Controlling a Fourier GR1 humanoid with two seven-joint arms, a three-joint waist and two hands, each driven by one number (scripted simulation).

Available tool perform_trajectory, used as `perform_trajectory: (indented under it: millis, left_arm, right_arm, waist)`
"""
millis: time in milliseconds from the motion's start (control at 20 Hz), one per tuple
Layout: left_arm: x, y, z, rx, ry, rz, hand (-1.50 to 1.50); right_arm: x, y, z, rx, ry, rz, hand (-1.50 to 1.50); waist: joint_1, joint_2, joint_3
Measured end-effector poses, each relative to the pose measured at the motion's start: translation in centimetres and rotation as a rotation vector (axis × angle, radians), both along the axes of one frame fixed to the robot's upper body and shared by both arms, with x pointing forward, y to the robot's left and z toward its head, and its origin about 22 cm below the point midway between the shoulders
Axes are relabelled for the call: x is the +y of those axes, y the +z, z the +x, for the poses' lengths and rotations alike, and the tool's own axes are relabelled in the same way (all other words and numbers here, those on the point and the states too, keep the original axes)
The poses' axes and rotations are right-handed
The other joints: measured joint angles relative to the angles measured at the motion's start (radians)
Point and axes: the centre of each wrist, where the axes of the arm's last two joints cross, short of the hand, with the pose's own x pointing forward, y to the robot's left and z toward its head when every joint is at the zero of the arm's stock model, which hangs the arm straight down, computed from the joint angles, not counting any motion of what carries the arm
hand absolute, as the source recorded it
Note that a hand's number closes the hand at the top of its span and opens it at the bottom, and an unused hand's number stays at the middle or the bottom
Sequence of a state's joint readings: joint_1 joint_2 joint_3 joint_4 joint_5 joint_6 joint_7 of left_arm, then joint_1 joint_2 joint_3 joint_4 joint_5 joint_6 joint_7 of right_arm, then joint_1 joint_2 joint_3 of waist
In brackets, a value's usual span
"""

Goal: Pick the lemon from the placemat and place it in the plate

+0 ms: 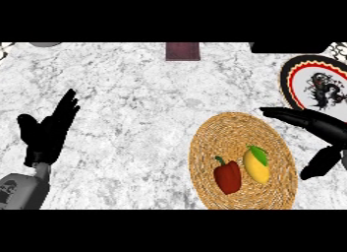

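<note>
A yellow lemon (pixel 257 165) with a green tip lies on the round woven placemat (pixel 238 132), right of a red bell pepper (pixel 228 175). The plate (pixel 301 74), white with a red, black and gold rim and a dark dragon figure, sits at the far right behind the placemat. My right hand (pixel 322 129) hovers open at the placemat's right edge, fingers stretched leftward and thumb hanging down, a little right of and above the lemon, holding nothing. My left hand (pixel 46 129) rests open at the left, fingers up.
A dark red block (pixel 183 51) stands at the counter's back edge. A black object (pixel 288 47) lies at the back right and a grey one (pixel 45 44) at the back left. Marble counter spreads between the hands.
</note>
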State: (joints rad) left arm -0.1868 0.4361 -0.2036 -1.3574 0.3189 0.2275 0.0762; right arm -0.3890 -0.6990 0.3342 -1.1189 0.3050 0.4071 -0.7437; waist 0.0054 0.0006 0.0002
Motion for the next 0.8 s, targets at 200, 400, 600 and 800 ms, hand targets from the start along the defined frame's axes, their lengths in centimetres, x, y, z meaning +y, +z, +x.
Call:
perform_trajectory:
  millis: [200, 400, 600, 800]
  left_arm:
    - [0.1, 0.2, 0.3, 0.002, 0.002, -0.001, 0.0]
    - [0.2, 0.1, -0.2, 0.009, 0.0, -0.001, 0.0]
    - [0.1, 0.5, -0.3, 0.011, -0.001, -0.002, 0.0]
    - [0.1, 0.8, -0.5, 0.006, 0.003, 0.0, 0.0]
  right_arm:
    - [1.3, -0.2, -0.4, -0.024, 0.035, -0.103, -1.5]
    - [2.6, 0.0, -0.2, -0.023, 0.054, -0.185, -1.5]
    - [4.1, -0.4, -0.2, -0.016, 0.083, -0.25, -1.5]
    - [5.3, -0.9, 0.0, 0.001, 0.095, -0.297, -1.5]
  waist:
    - [-0.003, -0.001, 0.0]
    - [-0.002, -0.001, 0.0]
    - [-0.002, -0.001, 0.0]
    - [-0.002, -0.001, 0.0]
